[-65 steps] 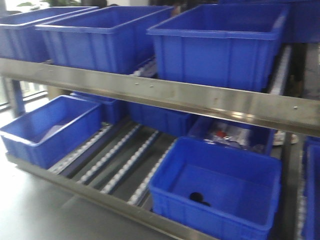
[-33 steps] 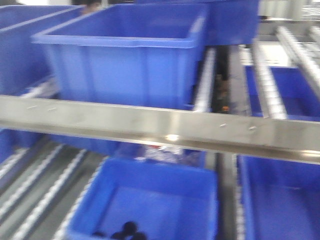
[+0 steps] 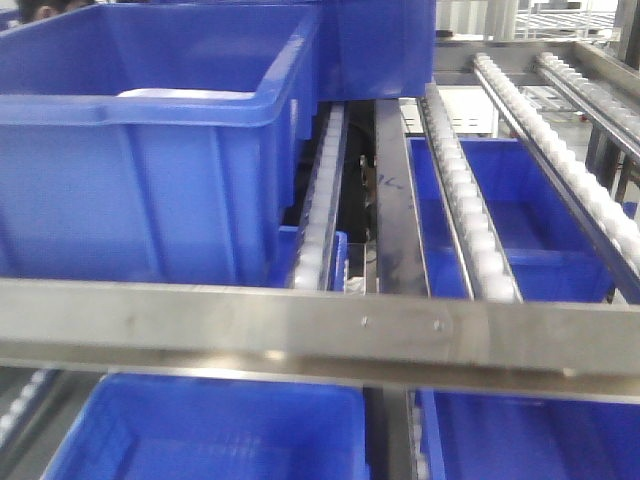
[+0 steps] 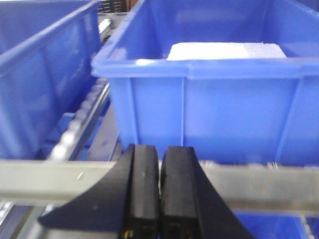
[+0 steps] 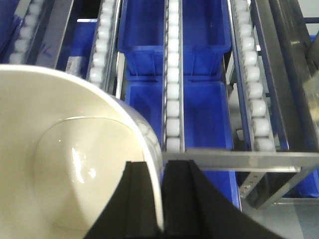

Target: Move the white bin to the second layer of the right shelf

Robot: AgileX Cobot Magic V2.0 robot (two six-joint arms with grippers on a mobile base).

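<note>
- Right claw [image 5: 158, 172] was found clamped on the bin [image 5: 65, 164], with one finger inside the wall, one outside, and the rim pinched between them.
- The bin was held up at the rail [image 5: 239, 160] of the shelf [image 5: 173, 114], and its wall hid the rail's left end in the right wrist view.
- Whether the bin touched the rail or the shelf could not be told.
- Beyond the rail, lanes of white rollers [image 5: 249, 84] were seen running straight away from it.
- A flat steel strip [image 3: 395, 200] was seen between two of these lanes, also reaching back from the rail.
- Below the rail, lower crates [image 5: 199, 45] in blue were seen through the gaps between the lanes.
- Left claw [image 4: 159, 154] was closed, its pads pressed together with nothing gripped.
- That claw was held low and just in front of the rail.
- Right behind the rail, a big crate [image 4: 199, 109] was seen standing on the shelf, left of the bare lanes in the front view.
- A white slab [image 4: 224, 50] was seen lying inside the big crate, well back from the rail.
</note>
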